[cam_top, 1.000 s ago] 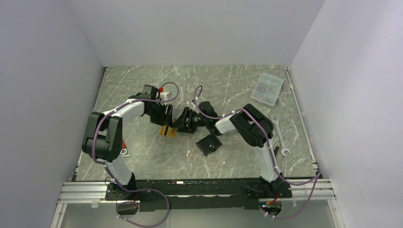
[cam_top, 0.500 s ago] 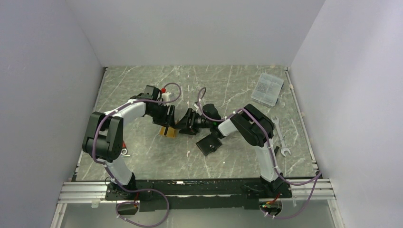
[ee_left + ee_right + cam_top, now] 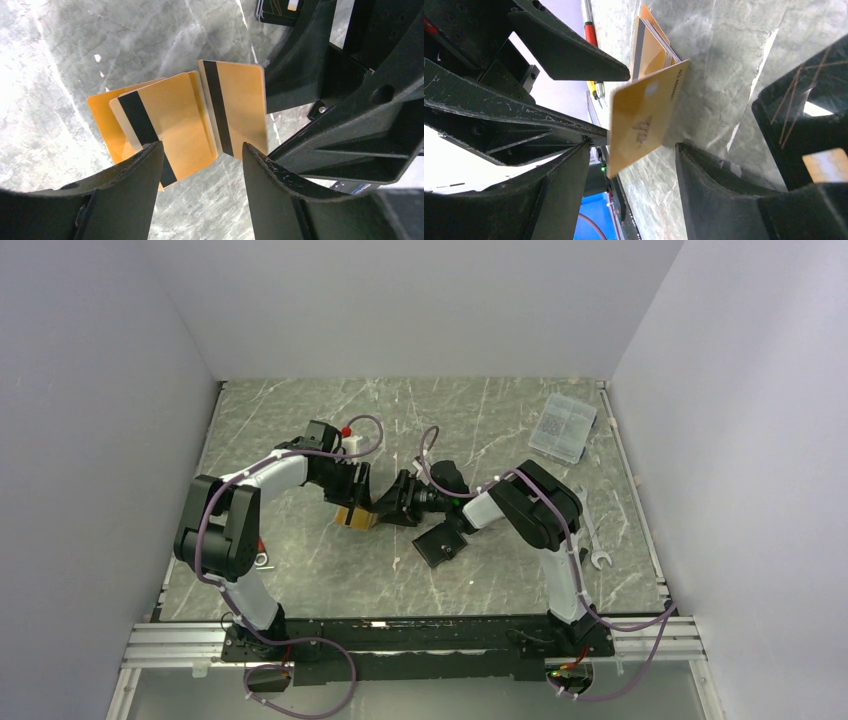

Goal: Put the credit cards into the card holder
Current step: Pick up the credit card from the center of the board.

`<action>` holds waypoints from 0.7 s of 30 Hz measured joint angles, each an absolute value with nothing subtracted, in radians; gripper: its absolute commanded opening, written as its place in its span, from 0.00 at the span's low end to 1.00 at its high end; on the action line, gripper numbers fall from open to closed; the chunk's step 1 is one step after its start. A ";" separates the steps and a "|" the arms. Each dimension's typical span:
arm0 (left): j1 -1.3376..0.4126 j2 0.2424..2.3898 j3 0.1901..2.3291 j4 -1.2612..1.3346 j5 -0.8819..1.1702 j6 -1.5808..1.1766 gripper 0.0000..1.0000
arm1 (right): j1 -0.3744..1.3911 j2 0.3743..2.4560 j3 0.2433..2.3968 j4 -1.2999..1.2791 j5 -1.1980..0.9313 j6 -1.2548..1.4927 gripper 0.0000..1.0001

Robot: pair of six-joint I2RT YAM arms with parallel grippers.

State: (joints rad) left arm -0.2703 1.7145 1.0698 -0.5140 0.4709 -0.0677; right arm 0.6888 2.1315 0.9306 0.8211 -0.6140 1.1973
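**Orange-gold credit cards** (image 3: pixel 150 125): a fanned stack lying flat with the stripe side up, just off table centre toward 9 o'clock. In the left wrist view their long axes run about 11 to 5 o'clock.

**Single gold card** (image 3: pixel 644 120): tilted off the table beside the stack. In the left wrist view its long axis runs 12 to 6, with the black stripe on the stack side.

**Left gripper** (image 3: pixel 202 147): above the stack, jaws wide, holding nothing.

**Right gripper** (image 3: pixel 633 145): jaws wide. The tilted card stands before them, and no grip is visible.

**Card holder** (image 3: pixel 440 545): open and flat, at 4 o'clock from the cards and apart from them.

**Clear plastic box** (image 3: pixel 563 427): 2 o'clock corner.

**Wrenches** (image 3: pixel 592 530): 3 o'clock edge.
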 measured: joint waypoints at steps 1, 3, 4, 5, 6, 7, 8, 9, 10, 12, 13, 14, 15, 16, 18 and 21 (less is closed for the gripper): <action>-0.271 1.715 1.070 -0.514 0.475 -0.068 0.65 | 0.687 2.127 0.925 0.821 -0.611 1.197 0.65; -0.274 1.715 1.070 -0.513 0.481 -0.069 0.65 | 0.685 2.123 0.918 0.822 -0.611 1.197 0.65; -0.274 1.715 1.070 -0.513 0.482 -0.070 0.65 | 0.684 2.122 0.917 0.822 -0.611 1.198 0.65; -0.274 1.715 1.070 -0.513 0.483 -0.070 0.65 | 0.684 2.122 0.916 0.822 -0.611 1.198 0.65; -0.274 1.715 1.070 -0.513 0.484 -0.071 0.64 | 0.684 2.122 0.916 0.823 -0.611 1.198 0.64; -0.274 1.715 1.070 -0.513 0.484 -0.072 0.64 | 0.684 2.122 0.916 0.824 -0.611 1.198 0.64; -0.274 1.715 1.070 -0.513 0.484 -0.072 0.64 | 0.684 2.122 0.916 0.823 -0.611 1.198 0.63; -0.274 1.715 1.070 -0.513 0.484 -0.072 0.64 | 0.684 2.122 0.916 0.823 -0.611 1.198 0.62; -0.274 1.715 1.070 -0.513 0.484 -0.071 0.64 | 0.684 2.122 0.916 0.823 -0.611 1.198 0.61; -0.274 1.715 1.070 -0.514 0.483 -0.071 0.64 | 0.684 2.122 0.916 0.818 -0.610 1.197 0.55; -0.274 1.716 1.070 -0.514 0.482 -0.070 0.64 | 0.684 2.122 0.916 0.815 -0.607 1.197 0.50; -0.274 1.717 1.070 -0.515 0.482 -0.070 0.64 | 0.683 2.122 0.916 0.812 -0.605 1.196 0.46; -0.274 1.718 1.070 -0.515 0.482 -0.070 0.64 | 0.683 2.122 0.916 0.809 -0.602 1.196 0.41; -0.274 1.718 1.070 -0.517 0.483 -0.070 0.64 | 0.683 2.122 0.916 0.805 -0.599 1.196 0.36; -0.270 1.718 1.070 -0.522 0.501 -0.072 0.64 | 0.683 2.123 0.916 0.794 -0.581 1.194 0.27; -0.261 1.718 1.071 -0.537 0.542 -0.071 0.64 | 0.681 2.125 0.916 0.765 -0.556 1.190 0.13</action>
